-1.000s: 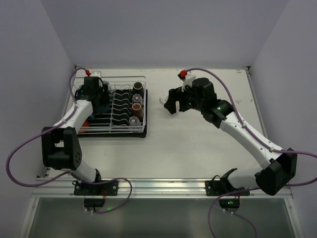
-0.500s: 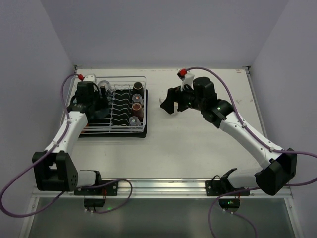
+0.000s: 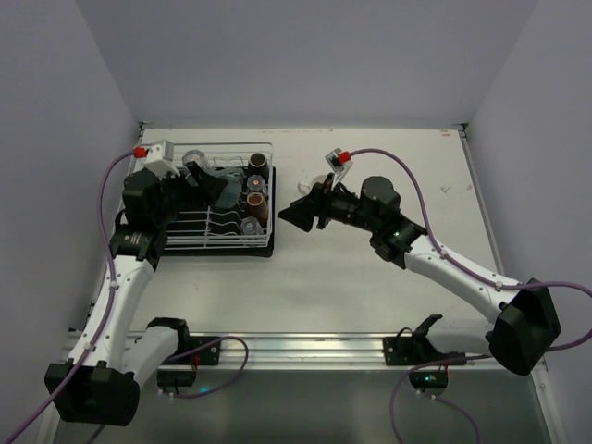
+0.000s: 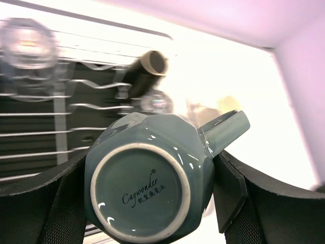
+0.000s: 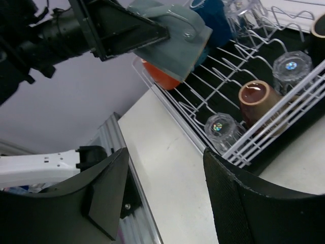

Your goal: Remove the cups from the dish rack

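Looking down from above, we see the pale desk with the dish rack at its far left, white wires on a black tray. The left hand hangs over the rack's far-left part and hides what lies beneath it. It is clamped on a grey-blue mug, its fingers pressing either side of the body. From the left wrist we get only the mug's base, with a printed stamp, and the handle pointing up and right. The mouth faces away, and the rack behind is blurred. The right hand is near the rack's right edge, parted, with nothing in it. In its wrist view an orange mug is half covered by the held mug, and a dark blue mug is cut off at the top edge. At the rack's right side sit a brown cup and glass tumblers. We cannot tell how many cups sit under the left hand.
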`<state>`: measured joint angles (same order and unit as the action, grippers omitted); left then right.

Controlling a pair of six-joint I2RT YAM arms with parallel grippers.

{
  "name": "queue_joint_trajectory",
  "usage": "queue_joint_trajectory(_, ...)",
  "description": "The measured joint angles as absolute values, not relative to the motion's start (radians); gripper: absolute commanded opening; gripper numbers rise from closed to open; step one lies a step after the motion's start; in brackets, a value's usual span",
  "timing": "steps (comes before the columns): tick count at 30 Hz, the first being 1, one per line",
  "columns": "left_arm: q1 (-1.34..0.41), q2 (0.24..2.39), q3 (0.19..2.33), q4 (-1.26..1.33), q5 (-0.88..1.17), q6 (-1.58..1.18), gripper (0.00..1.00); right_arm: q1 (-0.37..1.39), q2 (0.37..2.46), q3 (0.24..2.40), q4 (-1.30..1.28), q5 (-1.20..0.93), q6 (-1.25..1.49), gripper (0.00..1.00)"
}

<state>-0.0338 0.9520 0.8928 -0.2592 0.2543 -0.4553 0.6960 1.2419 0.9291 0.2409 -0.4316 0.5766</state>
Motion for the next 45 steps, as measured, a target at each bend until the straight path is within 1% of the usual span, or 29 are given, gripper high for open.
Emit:
queue_joint_trajectory(6, -0.173, 0.935, 0.744, 0.021, 0.396, -0.681, 0.0, 0.728, 1.255, 0.888, 0.409, -0.458, 0.601, 0.66)
queue_joint_trajectory(9, -0.232, 0.934, 0.666, 0.166, 0.44, -0.796, 0.0, 0.742, 1.272, 0.888, 0.448, -0.458, 0.599, 0.66)
queue_joint_trajectory(14, -0.249, 0.902, 0.605, 0.295, 0.456, -0.908, 0.0, 0.757, 1.281, 0.865, 0.49, -0.421, 0.601, 0.66)
queue_joint_trajectory(21, -0.25, 0.837, 0.585, 0.429, 0.466, -0.991, 0.0, 0.758, 1.246, 0.781, 0.517, -0.361, 0.604, 0.65)
queue_joint_trajectory(25, -0.265, 0.832, 0.562, 0.479, 0.469, -1.031, 0.0, 0.76, 1.256, 0.786, 0.539, -0.38, 0.613, 0.64)
queue_joint_trajectory(34, -0.299, 0.835, 0.542, 0.492, 0.466, -1.057, 0.0, 0.797, 1.286, 0.827, 0.571, -0.412, 0.609, 0.62)
queue_joint_trajectory(38, -0.35, 0.855, 0.542, 0.508, 0.458, -1.061, 0.0, 0.799, 1.324, 0.862, 0.596, -0.419, 0.61, 0.57)
queue_joint_trajectory(40, -0.379, 0.871, 0.542, 0.509, 0.444, -1.063, 0.04, 0.802, 1.35, 0.875, 0.62, -0.444, 0.617, 0.49)
queue_joint_trajectory(41, -0.39, 0.877, 0.541, 0.509, 0.436, -1.065, 0.08, 0.804, 1.357, 0.876, 0.633, -0.446, 0.622, 0.41)
queue_joint_trajectory(42, -0.396, 0.88, 0.541, 0.512, 0.423, -1.067, 0.21, 0.806, 1.364, 0.875, 0.646, -0.455, 0.632, 0.24)
queue_joint_trajectory(43, -0.397, 0.88, 0.541, 0.518, 0.413, -1.076, 0.31, 0.806, 1.369, 0.871, 0.668, -0.462, 0.647, 0.17)
queue_joint_trajectory(44, -0.397, 0.88, 0.54, 0.533, 0.413, -1.101, 0.43, 0.805, 1.371, 0.86, 0.713, -0.476, 0.671, 0.1)
queue_joint_trajectory(45, -0.401, 0.877, 0.54, 0.549, 0.414, -1.125, 0.67, 0.805, 1.367, 0.846, 0.768, -0.487, 0.691, 0.03)
